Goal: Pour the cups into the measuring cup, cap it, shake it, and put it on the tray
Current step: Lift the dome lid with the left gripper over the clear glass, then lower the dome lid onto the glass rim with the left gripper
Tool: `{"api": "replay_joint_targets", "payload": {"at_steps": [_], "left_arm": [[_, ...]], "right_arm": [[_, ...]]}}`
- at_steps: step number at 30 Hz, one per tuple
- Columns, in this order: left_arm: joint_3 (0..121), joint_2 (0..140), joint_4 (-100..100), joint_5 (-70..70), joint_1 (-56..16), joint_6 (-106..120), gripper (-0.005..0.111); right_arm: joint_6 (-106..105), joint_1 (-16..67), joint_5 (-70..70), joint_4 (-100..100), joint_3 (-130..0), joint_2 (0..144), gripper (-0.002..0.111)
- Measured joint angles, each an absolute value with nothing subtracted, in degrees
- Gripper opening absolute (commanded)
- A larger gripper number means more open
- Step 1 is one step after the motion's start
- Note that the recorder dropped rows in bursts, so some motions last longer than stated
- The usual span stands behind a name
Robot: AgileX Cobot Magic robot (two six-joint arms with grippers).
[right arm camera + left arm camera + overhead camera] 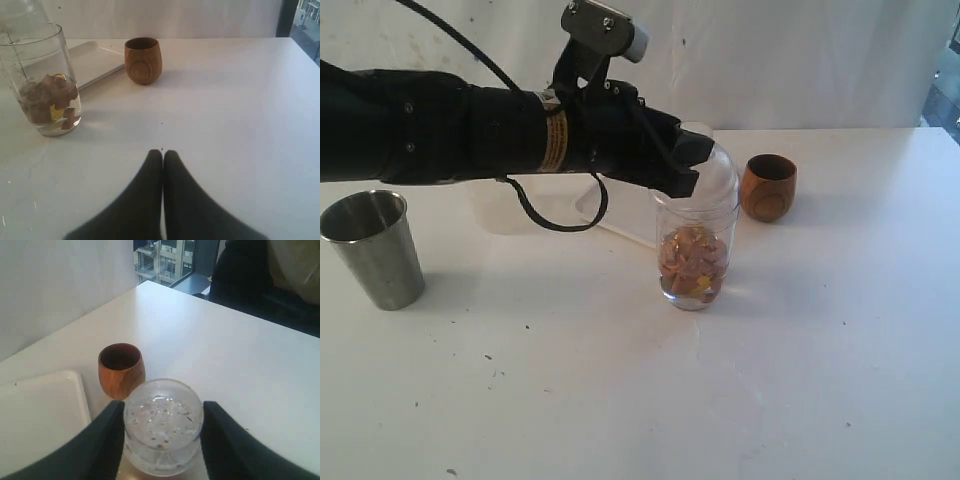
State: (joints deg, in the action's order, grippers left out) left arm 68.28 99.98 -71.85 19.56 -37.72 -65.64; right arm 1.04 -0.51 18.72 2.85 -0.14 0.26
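Note:
The clear measuring cup [695,262] stands mid-table with brown pieces in its bottom; the right wrist view shows it too [42,80]. Over its mouth sits the clear dome cap [722,172], slightly tilted. My left gripper [692,165] reaches in from the left and is shut on the cap [162,427], one finger on each side. The wooden cup [768,187] stands upright just right of the measuring cup. The steel tumbler [375,248] stands upright at the far left. The white tray [40,410] lies behind, partly hidden by my left arm. My right gripper [162,152] is shut and holds nothing, well above bare table.
A frosted whitish tub [505,212] sits behind my left arm, beside the tray's edge [618,225]. A white wall backs the table. The table's right edge lies beyond the wooden cup [143,60].

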Motion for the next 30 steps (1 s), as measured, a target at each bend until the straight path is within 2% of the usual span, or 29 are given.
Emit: {"api": "replay_joint_targets", "payload": {"at_steps": [30], "left_arm": [[72.9,102.5,-71.3,18.7,-37.7,-59.8,0.0]], "right_arm": [[1.0,-0.5,18.7,2.9,-0.1,0.3,0.0]]}}
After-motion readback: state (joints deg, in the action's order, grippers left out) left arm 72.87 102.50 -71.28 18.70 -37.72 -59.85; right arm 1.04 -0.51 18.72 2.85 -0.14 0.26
